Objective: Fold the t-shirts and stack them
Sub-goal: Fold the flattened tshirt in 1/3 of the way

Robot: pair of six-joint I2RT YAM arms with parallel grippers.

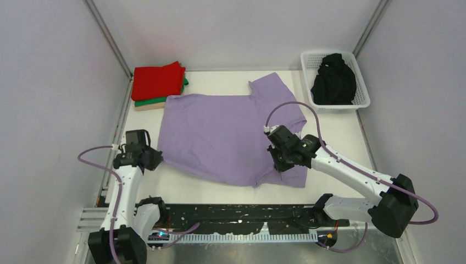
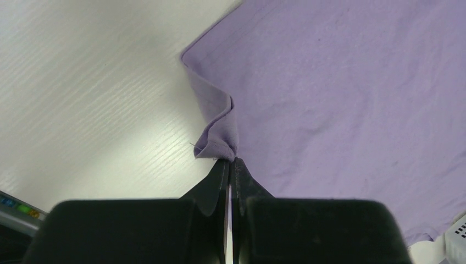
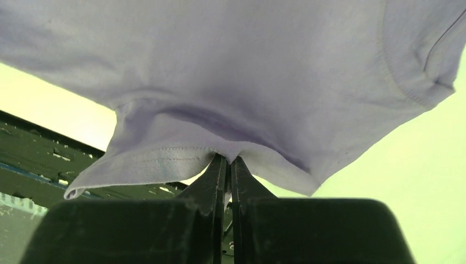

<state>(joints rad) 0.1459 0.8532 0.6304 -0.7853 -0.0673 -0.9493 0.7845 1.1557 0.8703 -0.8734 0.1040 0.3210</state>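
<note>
A lavender t-shirt point(image 1: 220, 135) lies spread across the middle of the table. My left gripper point(image 1: 155, 160) is shut on its near-left hem corner, where the pinched cloth point(image 2: 220, 132) bunches up right at the fingertips of the left gripper point(image 2: 231, 160). At the near-right part of the shirt, my right gripper point(image 1: 280, 165) is shut on a sleeve hem. In the right wrist view that stitched hem point(image 3: 165, 159) hangs lifted off the table from the right gripper point(image 3: 227, 158). Folded red point(image 1: 158, 80), green point(image 1: 185, 83) and beige point(image 1: 148, 105) t-shirts are stacked at the far left.
A white lattice basket point(image 1: 360, 91) at the far right holds a crumpled black t-shirt point(image 1: 333, 82). White walls enclose the table on three sides. A black perforated rail point(image 1: 236, 217) runs along the near edge between the arm bases.
</note>
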